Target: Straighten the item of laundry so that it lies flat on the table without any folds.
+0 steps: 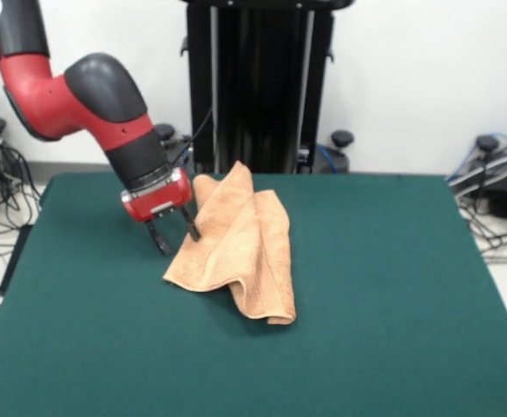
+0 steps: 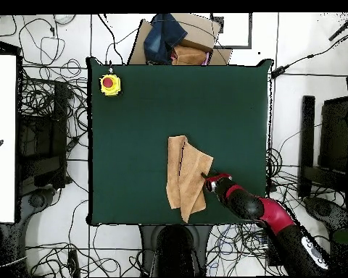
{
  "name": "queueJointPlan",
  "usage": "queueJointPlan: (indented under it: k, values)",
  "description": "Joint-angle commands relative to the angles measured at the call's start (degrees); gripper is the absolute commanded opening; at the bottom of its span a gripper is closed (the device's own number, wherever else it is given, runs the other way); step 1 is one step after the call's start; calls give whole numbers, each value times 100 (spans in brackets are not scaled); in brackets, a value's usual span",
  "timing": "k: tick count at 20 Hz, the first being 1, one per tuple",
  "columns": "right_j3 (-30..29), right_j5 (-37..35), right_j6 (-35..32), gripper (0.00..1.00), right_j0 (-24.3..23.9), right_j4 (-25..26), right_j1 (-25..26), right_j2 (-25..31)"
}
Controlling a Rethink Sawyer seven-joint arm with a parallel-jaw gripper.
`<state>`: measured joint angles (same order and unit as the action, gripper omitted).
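Observation:
The orange-tan towel point(image 1: 240, 243) lies crumpled in long overlapping folds on the green table point(image 1: 392, 287), near its middle towards the robot's side. It also shows in the overhead view point(image 2: 184, 177) on the table point(image 2: 133, 130). My gripper point(image 1: 175, 234) is open at the towel's left edge, low over the table. One fingertip point(image 1: 193, 231) is at the towel's edge and the other is over bare cloth. In the overhead view my gripper point(image 2: 206, 176) is at the towel's right edge. A small white label shows on my gripper.
A yellow box with a red button point(image 2: 110, 85) sits at a far table corner. The black pedestal point(image 1: 258, 87) stands behind the table. A cardboard box with dark cloth point(image 2: 178, 40) and many cables lie on the floor.

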<state>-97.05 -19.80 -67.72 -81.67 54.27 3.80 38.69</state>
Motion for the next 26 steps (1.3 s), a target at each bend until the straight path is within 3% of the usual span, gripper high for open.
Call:
queueJointPlan:
  k: [1, 26]
  values:
    - [586, -551, 592, 100, 199, -25, -80, -186]
    - [988, 240, 354, 100, 234, 309, 811, -204]
